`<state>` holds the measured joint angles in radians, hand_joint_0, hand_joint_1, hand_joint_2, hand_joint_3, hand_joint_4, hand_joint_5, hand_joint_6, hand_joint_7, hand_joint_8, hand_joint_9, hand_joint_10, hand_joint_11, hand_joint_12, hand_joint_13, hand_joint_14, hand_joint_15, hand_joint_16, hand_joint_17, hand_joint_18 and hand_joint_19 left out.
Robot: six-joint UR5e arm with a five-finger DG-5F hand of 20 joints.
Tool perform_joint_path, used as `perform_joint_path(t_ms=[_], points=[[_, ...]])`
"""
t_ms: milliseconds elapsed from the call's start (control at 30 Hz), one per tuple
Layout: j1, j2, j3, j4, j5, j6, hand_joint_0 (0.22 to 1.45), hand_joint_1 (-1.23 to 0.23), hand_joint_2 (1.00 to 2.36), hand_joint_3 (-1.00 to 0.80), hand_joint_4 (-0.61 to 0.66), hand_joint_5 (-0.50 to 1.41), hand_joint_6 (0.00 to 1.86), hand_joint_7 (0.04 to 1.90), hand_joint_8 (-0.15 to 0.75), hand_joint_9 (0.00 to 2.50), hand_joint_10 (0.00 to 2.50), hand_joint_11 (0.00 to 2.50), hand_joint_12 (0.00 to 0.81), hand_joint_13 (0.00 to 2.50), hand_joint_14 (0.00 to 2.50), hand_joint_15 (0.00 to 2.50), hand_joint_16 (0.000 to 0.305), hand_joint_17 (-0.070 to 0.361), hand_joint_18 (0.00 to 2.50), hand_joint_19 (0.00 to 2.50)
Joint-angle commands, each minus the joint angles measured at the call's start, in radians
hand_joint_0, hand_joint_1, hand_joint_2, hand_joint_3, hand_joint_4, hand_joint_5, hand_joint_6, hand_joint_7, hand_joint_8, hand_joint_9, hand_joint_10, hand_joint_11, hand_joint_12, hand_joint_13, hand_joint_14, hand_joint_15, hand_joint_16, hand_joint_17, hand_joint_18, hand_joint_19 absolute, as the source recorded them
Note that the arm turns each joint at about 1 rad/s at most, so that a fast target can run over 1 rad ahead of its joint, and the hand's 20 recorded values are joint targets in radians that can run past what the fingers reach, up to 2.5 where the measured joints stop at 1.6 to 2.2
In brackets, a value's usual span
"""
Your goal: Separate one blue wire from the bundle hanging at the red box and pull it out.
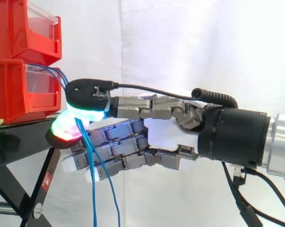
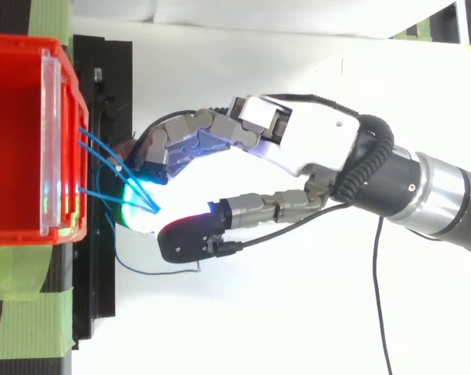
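Thin blue wires (image 2: 102, 160) leave the front of the lower red bin (image 1: 14, 90) and run together toward my hand (image 1: 166, 135). The thumb's pad (image 1: 85, 112), glowing cyan and green, presses down against a finger pad (image 1: 64, 127) glowing red and green, right at the bin's front edge. A blue wire (image 1: 81, 125) passes between these two pads. Below the pinch, two blue strands (image 1: 92, 189) hang down across the other fingers. In the top view the wires meet at the glowing pinch (image 2: 151, 208). How many strands are pinched cannot be told.
A second red bin (image 1: 24, 28) sits stacked above the lower one. Both rest on a black stand (image 1: 19, 142) with slanted legs. Green tape (image 2: 24, 312) lies on the stand beside the bin. A white curtain hangs behind.
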<state>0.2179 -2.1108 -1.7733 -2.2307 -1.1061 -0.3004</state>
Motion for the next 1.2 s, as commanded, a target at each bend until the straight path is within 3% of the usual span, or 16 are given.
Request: perform_joint_path(t_ms=[0,300,600,733,900,967,1167], points=[[0.000,0.000,0.000,-0.018,-0.011,0.021,0.61,-0.70,1.03,-0.03,0.21,-0.19,0.84,1.10,0.341,0.61,0.01,0.39,0.399,0.63,0.01,0.41,0.054,0.121,0.60,0.57],[0.000,0.000,0.000,-0.026,-0.014,0.040,0.61,-0.70,1.03,-0.03,0.21,-0.19,0.84,1.10,0.344,0.62,0.01,0.40,0.400,0.63,0.01,0.41,0.054,0.121,0.61,0.57],[0.000,0.025,0.000,-0.038,-0.023,0.040,0.61,-0.70,1.03,-0.03,0.21,-0.19,0.84,1.11,0.342,0.62,0.01,0.41,0.400,0.63,0.01,0.42,0.054,0.121,0.61,0.57],[-0.002,0.044,0.000,-0.099,-0.024,0.040,0.61,-0.70,1.03,-0.03,0.21,-0.19,0.84,1.11,0.343,0.62,0.01,0.41,0.400,0.62,0.02,0.42,0.054,0.121,0.60,0.57],[-0.002,0.058,-0.001,-0.133,-0.024,0.040,0.61,-0.70,1.03,-0.04,0.21,-0.19,0.84,1.11,0.344,0.62,0.01,0.41,0.399,0.63,0.01,0.41,0.054,0.121,0.61,0.57],[-0.002,0.091,0.000,-0.184,-0.024,0.041,0.61,-0.70,1.03,-0.04,0.21,-0.19,0.84,1.11,0.344,0.62,0.01,0.41,0.400,0.62,0.01,0.41,0.054,0.120,0.61,0.58],[-0.005,0.138,-0.001,-0.270,-0.024,0.041,0.61,-0.70,1.03,-0.04,0.21,-0.19,0.84,1.11,0.345,0.62,0.01,0.42,0.401,0.63,0.01,0.41,0.054,0.120,0.60,0.58]])
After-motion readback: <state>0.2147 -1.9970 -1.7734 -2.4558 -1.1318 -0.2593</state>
